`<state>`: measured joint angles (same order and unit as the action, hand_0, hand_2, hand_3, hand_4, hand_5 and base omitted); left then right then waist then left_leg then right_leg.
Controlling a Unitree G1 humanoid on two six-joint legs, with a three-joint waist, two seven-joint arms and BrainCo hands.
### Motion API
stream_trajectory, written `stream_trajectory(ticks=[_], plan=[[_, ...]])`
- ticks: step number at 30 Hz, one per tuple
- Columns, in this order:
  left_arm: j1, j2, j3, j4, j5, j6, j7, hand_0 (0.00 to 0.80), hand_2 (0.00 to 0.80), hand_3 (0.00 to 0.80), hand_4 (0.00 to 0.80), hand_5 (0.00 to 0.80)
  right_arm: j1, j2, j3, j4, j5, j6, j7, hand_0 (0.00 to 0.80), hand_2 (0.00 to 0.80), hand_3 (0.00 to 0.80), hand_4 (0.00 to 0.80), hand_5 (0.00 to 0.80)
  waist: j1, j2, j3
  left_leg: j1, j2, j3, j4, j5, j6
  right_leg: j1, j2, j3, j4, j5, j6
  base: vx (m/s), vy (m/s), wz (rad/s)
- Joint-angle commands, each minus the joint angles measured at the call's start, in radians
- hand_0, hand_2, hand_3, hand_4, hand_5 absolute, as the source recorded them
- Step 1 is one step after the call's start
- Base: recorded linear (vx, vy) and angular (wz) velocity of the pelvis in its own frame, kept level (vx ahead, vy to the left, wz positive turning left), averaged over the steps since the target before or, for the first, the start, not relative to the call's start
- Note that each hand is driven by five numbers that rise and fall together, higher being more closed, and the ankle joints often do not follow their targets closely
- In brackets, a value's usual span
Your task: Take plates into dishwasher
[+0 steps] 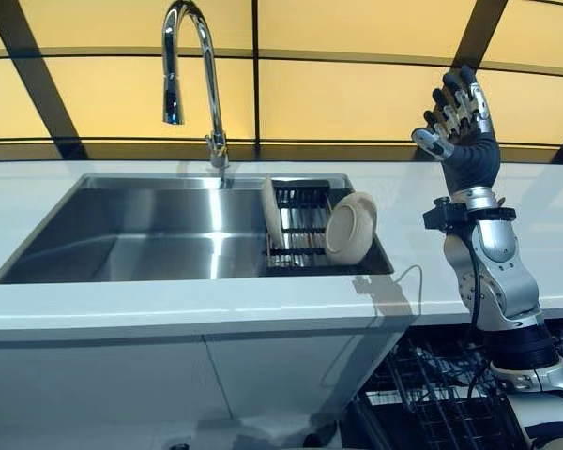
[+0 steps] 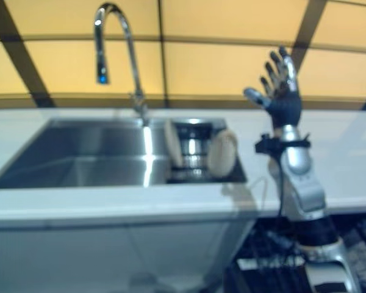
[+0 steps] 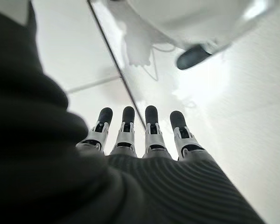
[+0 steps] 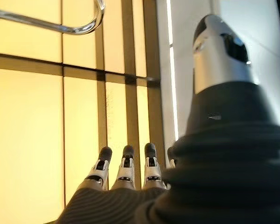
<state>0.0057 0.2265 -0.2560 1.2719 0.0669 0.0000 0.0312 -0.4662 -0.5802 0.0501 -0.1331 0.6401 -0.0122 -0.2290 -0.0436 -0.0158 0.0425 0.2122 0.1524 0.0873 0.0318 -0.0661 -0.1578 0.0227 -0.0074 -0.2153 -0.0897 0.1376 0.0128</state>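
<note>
Two cream plates stand on edge in a dark wire rack [image 1: 298, 246] at the right end of the steel sink [image 1: 141, 234]: a thin one [image 1: 273, 212] on the rack's left and a rounder one [image 1: 350, 228] leaning on its right. My right hand [image 1: 460, 117] is raised well above the white counter [image 1: 507, 202], to the right of the sink, open with its fingers [image 4: 126, 171] spread and holding nothing. My left hand [image 3: 151, 135] shows mainly in its wrist view, fingers straight and empty, facing a white surface.
A tall chrome tap [image 1: 192, 75] arches over the back of the sink. Yellow panels with dark frames form the back wall. Below the counter at the lower right, the wire basket of the dishwasher [image 1: 432, 394] is pulled out beside the white cabinet front [image 1: 169, 375].
</note>
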Motion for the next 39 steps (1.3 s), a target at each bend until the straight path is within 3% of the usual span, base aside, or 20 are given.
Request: stream_trajectory(ticks=[1,3,5,7,10,14,18,29,39], plan=[[-0.012,0.038,-0.031,-0.027,0.036,-0.042,0.037,0.000,0.000,0.000,0.000,0.000,-0.058,-0.023,-0.009,0.010,-0.005,-0.015,-0.021,0.000,0.000,0.000,0.000,0.000,0.004,-0.035,0.010,-0.062,-0.077,-0.017,0.327,0.167,0.038,-0.022,-0.075,0.021,0.077,-0.051,0.024,0.159,-0.213,0.02],[-0.010,0.037,-0.033,-0.032,0.034,-0.047,0.042,0.000,0.000,0.000,0.000,0.000,-0.060,-0.027,-0.006,0.015,-0.021,-0.003,-0.038,0.000,0.000,0.000,0.000,0.000,0.012,-0.045,0.020,-0.130,-0.074,-0.012,0.425,0.185,0.033,-0.001,-0.078,0.019,0.076,-0.062,0.009,0.124,-0.186,0.03],[-0.010,0.040,-0.036,-0.061,0.034,-0.028,0.037,0.000,0.000,0.000,0.000,0.000,-0.063,-0.032,-0.007,0.023,-0.028,0.019,-0.062,0.000,0.000,0.000,0.000,0.000,0.032,-0.059,0.042,-0.228,-0.060,-0.002,0.447,0.156,0.046,0.034,-0.086,0.028,0.073,-0.078,0.008,0.105,-0.110,-0.02],[-0.014,0.045,-0.031,-0.074,0.037,-0.021,0.030,0.000,0.000,0.000,0.000,0.000,-0.073,-0.032,-0.002,0.043,-0.027,0.046,-0.077,0.000,0.000,0.000,0.000,0.000,0.046,-0.058,0.057,-0.240,-0.056,0.015,0.343,0.136,0.058,0.055,-0.087,0.034,0.071,-0.095,0.021,0.116,0.024,-0.33],[-0.023,0.051,-0.030,-0.099,0.040,0.000,0.013,0.000,0.000,0.000,0.000,0.000,-0.085,-0.037,0.006,0.077,-0.012,0.099,-0.098,0.000,0.000,0.000,0.000,0.000,0.067,-0.042,0.066,-0.261,-0.056,0.036,0.065,0.158,0.053,0.100,-0.069,0.049,0.050,-0.114,0.040,0.149,0.082,-0.02],[-0.024,0.044,-0.043,-0.090,0.039,-0.003,0.020,0.000,0.000,0.000,0.000,0.000,-0.072,-0.047,0.005,0.132,0.038,0.118,-0.092,0.000,0.000,0.000,0.000,0.000,0.082,-0.047,0.069,-0.264,-0.100,0.009,-0.018,0.154,0.067,0.137,-0.059,0.073,0.031,-0.121,0.045,0.115,0.082,0.31],[-0.043,0.048,-0.054,-0.089,0.009,0.021,0.026,0.000,0.000,0.000,0.000,0.000,-0.066,-0.059,-0.006,0.161,0.072,0.136,-0.071,0.000,0.000,0.000,0.000,0.000,0.066,-0.047,0.042,-0.195,-0.108,0.011,-0.099,0.145,0.086,0.132,-0.055,0.066,0.014,-0.114,0.053,0.059,0.119,-0.32],[-0.065,0.078,-0.072,-0.072,0.017,0.045,0.024,0.000,0.000,0.000,0.000,0.000,-0.108,-0.099,-0.040,0.233,0.194,0.206,-0.085,0.000,0.000,0.000,0.000,0.000,0.056,-0.071,0.014,-0.164,-0.129,0.063,-0.119,0.102,0.122,0.103,-0.076,0.048,0.024,-0.103,0.088,0.029,0.088,-0.09],[-0.081,0.104,-0.098,-0.076,0.012,0.051,0.011,0.000,0.000,0.000,0.000,0.000,-0.279,-0.240,-0.024,0.478,0.258,0.316,-0.064,0.000,0.000,0.000,0.000,0.000,0.069,-0.095,0.009,-0.144,-0.134,0.075,-0.119,0.077,0.138,0.091,-0.090,0.052,0.046,-0.093,0.109,0.009,0.041,-0.04]])
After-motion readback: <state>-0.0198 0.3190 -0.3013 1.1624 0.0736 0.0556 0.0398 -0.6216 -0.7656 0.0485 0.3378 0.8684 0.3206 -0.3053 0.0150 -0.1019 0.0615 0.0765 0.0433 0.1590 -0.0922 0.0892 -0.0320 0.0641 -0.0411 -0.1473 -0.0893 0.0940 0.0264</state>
